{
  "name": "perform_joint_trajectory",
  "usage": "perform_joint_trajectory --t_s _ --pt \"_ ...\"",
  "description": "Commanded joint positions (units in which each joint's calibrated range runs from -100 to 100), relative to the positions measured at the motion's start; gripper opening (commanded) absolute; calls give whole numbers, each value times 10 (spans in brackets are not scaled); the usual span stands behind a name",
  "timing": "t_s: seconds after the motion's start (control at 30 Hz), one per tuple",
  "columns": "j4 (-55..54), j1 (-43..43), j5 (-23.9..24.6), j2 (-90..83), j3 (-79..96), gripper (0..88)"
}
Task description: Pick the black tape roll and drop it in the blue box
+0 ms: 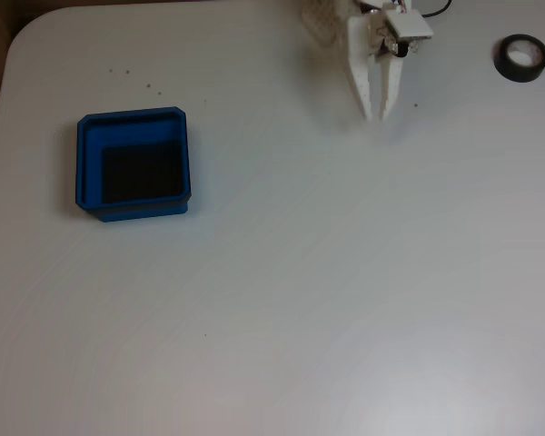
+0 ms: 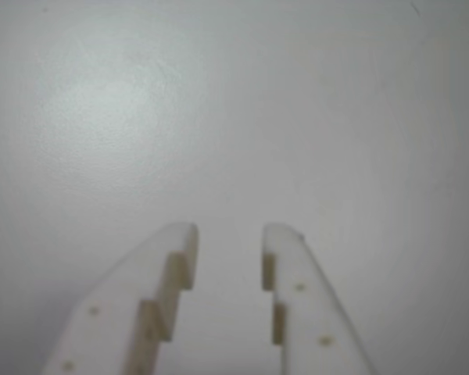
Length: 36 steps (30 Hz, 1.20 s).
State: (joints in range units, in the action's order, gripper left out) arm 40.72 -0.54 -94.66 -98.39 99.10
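The black tape roll (image 1: 502,62) lies flat at the far right of the table's back edge in the overhead view. The blue box (image 1: 133,119) sits on the left side with its dark floor bare. My white gripper (image 1: 375,116) hangs at the back centre, pointing toward the table's front, left of the tape roll and well right of the box. In the gripper's own view, my gripper (image 2: 229,234) is open, its two stepped fingers (image 2: 168,289) a modest gap apart with only bare white table between them.
The white table (image 1: 300,300) stretches wide between the box and the tape. Its rounded corner and left edge (image 1: 9,64) lie near the box. A few small dark specks (image 1: 150,86) dot the surface behind the box.
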Motion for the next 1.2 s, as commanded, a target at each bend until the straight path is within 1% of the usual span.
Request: perform_joint_trajectory --t_s 0.0,1.0,1.13,1.17 --pt "-5 1 -3 -6 7 20" --pt "-5 0 3 -6 7 20" --pt "-5 17 3 -6 8 20" --pt "-5 32 3 -6 8 20"
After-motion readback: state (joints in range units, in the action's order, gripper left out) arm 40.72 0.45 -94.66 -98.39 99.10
